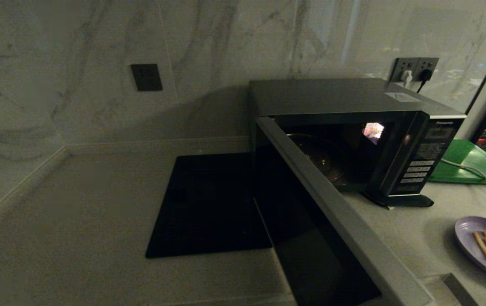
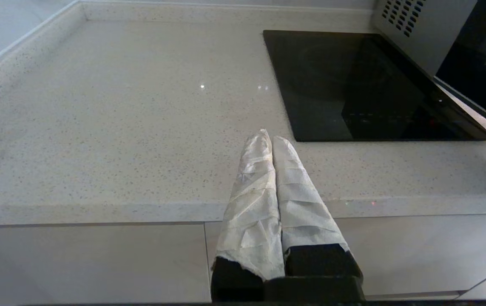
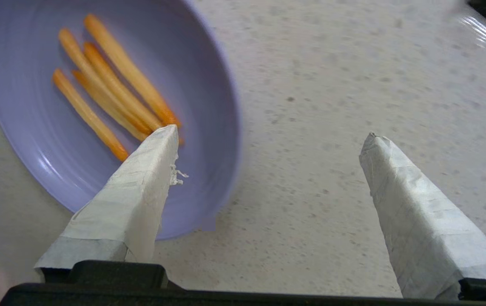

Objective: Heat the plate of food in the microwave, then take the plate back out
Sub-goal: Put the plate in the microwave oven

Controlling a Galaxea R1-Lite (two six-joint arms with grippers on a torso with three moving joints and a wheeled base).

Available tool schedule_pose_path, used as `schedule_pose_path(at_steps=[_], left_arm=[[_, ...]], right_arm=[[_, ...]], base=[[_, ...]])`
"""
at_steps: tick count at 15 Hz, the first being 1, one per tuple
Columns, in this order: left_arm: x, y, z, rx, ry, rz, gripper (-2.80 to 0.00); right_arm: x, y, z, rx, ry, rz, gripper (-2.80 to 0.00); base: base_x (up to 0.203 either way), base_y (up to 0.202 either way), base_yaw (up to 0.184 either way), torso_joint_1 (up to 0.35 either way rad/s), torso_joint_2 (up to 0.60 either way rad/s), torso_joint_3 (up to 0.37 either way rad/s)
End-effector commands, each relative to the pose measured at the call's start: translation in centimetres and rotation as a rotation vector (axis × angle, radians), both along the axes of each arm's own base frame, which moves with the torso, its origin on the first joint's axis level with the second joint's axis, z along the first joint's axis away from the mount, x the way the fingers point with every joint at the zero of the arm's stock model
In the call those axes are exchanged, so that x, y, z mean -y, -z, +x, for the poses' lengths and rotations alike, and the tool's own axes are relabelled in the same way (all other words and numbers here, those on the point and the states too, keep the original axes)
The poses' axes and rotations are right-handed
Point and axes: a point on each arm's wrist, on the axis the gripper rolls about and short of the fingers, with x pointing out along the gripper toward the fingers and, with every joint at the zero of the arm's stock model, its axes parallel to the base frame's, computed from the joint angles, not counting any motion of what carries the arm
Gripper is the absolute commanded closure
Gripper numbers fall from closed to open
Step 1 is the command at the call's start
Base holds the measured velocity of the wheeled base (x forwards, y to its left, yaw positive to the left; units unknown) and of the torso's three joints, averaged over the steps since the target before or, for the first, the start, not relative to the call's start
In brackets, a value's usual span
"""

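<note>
Right claw (image 3: 268,140) hangs over the plate (image 3: 208,127), fingers spread wide, one tip above the fries (image 3: 111,91), the other out over bare tabletop (image 3: 353,76). Risky spot, I'd say: closing from here could clip the rim and skid or tip the plate, spilling fries. The plate sits on the tabletop in front of the microwave (image 1: 353,97), to the right of its open door (image 1: 332,204). Left claw (image 2: 271,140) is parked, pressed together, beside that door.

A home kitchen is shown by a speckled stone counter (image 1: 77,204), marble wall (image 1: 77,63), inset glass hob (image 1: 208,204), and microwave (image 1: 353,136).
</note>
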Motion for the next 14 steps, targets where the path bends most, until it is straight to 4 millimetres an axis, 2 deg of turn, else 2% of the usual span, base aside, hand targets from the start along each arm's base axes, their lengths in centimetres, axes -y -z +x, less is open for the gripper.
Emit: schedule_pose_path(at_steps=[1, 9, 14], left_arm=[[0.0, 0.0, 0.0, 0.001, -0.002, 0.0, 0.0], [0.0, 0.0, 0.0, 0.001, -0.002, 0.0, 0.0], [0.0, 0.0, 0.0, 0.001, -0.002, 0.0, 0.0]], right_arm=[[-0.6, 0.0, 1.1, -0.03, -0.025, -0.015, -2.8], [-0.4, 1.1, 3.2, -0.156, -0.029, -0.085, -2.8], [-1.3, 1.8, 4.6, -0.183, -0.068, -0.08, -2.8]], base=[[0.0, 0.0, 0.0, 0.0, 0.0, 0.0], [0.0, 0.0, 0.0, 0.0, 0.0, 0.0], [0.0, 0.0, 0.0, 0.0, 0.0, 0.0]])
